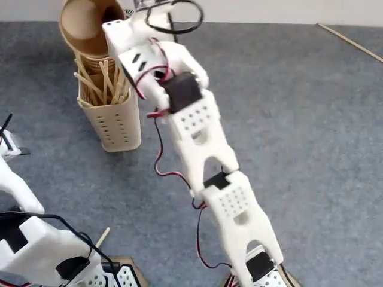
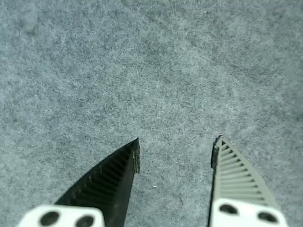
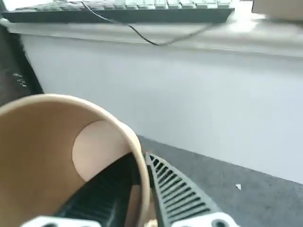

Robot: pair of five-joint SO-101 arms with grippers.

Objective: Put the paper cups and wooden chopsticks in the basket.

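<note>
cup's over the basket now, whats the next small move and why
Probably lower the paper cup a little toward the basket before releasing. The right arm's jaws pinch its rim, and it hangs tilted above the chopsticks standing in the basket; dropped from here, it might tumble off.

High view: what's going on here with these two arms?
The right gripper holds a paper cup by its rim, one of its fingers inside, tilted over the basket, which already has wooden chopsticks standing in it. The left gripper hangs open over bare grey carpet. One loose chopstick lies far off on the carpet.
</note>
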